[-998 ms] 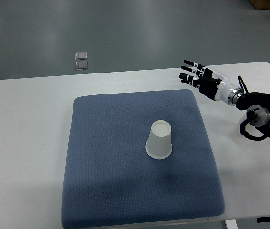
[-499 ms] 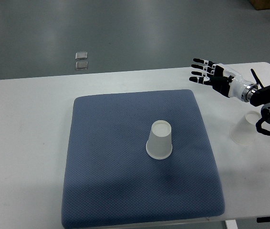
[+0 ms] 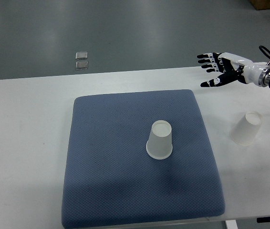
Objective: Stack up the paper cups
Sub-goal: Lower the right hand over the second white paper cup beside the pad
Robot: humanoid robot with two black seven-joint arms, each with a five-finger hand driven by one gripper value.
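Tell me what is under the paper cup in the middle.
The upside-down white paper cup stands on the blue textured fabric mat, which lies on the white table. Whether anything sits inside the cup cannot be seen; its walls cover that.

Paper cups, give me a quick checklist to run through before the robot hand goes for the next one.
1. Cup on the mat: upside down, upright on the blue mat, ready as the stack base: ok.
2. Second cup: upside down on the white table, right of the mat, apart from it: ok.
3. Right robot hand: fingers spread, holding nothing: ok.
4. Hand position: up near the table's far edge, not over the second cup: not ok yet.
5. Path between the two cups: nothing lies in between: ok.
6. Left robot hand: out of view: cannot tell.
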